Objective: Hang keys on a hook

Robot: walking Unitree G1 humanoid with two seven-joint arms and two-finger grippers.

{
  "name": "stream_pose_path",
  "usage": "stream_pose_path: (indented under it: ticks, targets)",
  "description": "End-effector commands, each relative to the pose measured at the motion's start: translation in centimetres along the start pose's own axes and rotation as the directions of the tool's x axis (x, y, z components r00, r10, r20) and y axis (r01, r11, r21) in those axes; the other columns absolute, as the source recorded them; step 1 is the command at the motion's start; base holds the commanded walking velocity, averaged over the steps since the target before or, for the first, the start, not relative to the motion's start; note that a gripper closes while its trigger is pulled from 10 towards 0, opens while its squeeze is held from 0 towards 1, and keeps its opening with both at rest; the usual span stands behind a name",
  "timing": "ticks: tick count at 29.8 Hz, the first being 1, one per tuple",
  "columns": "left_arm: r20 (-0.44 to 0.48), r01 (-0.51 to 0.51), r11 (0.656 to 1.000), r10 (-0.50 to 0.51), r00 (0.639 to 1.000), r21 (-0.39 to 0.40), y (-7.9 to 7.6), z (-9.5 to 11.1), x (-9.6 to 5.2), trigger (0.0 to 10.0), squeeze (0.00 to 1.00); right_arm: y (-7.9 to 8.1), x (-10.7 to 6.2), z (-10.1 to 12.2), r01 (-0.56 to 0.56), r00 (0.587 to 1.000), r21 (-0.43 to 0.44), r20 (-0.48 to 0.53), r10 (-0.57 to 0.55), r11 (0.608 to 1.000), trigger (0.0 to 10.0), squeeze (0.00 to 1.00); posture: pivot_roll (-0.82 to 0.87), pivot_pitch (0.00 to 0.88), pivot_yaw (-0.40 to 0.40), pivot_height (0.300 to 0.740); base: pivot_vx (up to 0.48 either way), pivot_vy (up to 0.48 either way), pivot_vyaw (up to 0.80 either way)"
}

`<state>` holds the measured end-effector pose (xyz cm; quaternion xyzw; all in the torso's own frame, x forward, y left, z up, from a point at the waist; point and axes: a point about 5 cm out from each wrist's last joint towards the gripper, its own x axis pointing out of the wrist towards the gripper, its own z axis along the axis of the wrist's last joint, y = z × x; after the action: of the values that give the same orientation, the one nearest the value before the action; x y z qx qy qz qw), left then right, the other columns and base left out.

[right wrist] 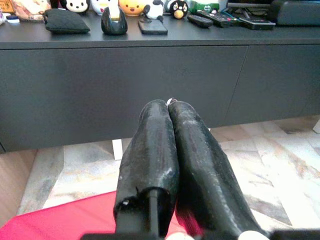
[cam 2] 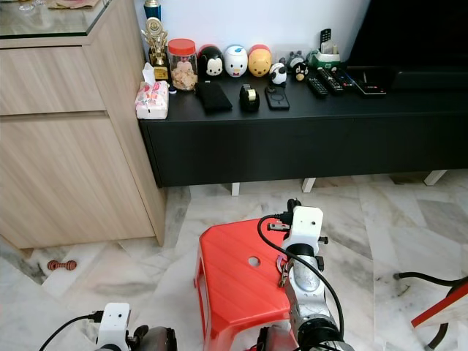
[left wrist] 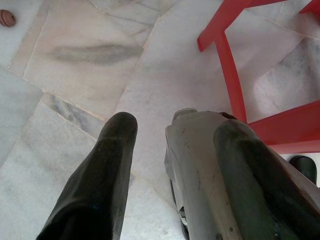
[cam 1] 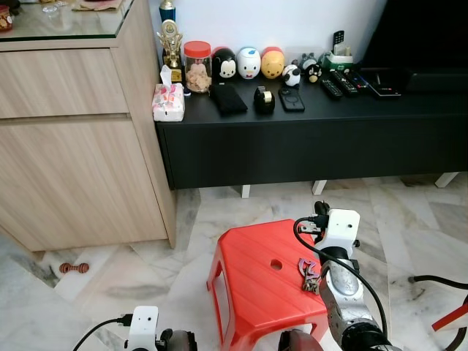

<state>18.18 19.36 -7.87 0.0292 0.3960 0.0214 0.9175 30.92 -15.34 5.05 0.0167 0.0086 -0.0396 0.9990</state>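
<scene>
Two fingers of my right gripper (right wrist: 170, 107) press together above a red stool (cam 1: 256, 281); keys (cam 1: 308, 274) lie on its seat beside my wrist, seemingly loose. Ahead stands a black console (cam 1: 307, 139) on marble floor (cam 1: 124, 278). My left gripper (left wrist: 172, 132) hangs spread apart.

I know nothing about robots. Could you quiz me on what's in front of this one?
1. True or false: the keys lie on the red stool.
2. The right end effector has its fingers: A) spread wide, B) pressed together, C) clamped on a remote.
3. What colour is the lid of the snack jar on the black TV console?

Key: 1 true; 2 B; 3 red.
</scene>
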Motion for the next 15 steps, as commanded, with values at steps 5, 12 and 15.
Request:
stream_pose_path:
  ticks: [5,12,15]
  targets:
    - [-0.158,0.098,0.995,-0.101,0.982,-0.025,-3.09,-3.84,-1.09,10.0,0.0,0.2,0.2,0.15,-0.013,1.0,-0.028,-0.006,0.013,1.0,10.0,0.0,0.1,0.0,-0.106,0.623,0.0,0.0,0.0]
    - [-0.158,0.097,0.995,-0.099,0.982,-0.023,-3.03,-3.82,-1.08,10.0,0.0,0.35,0.16,-0.05,-0.007,1.0,0.009,-0.021,0.008,1.0,10.0,0.0,0.11,0.0,-0.104,0.623,-0.231,0.0,0.0]
    - [-0.158,0.097,0.995,-0.099,0.983,-0.021,-3.0,-3.83,-1.08,10.0,0.0,0.29,0.16,-0.21,0.003,0.999,0.014,-0.035,-0.002,1.0,10.0,0.0,0.11,0.0,-0.102,0.623,-0.306,0.0,0.0]
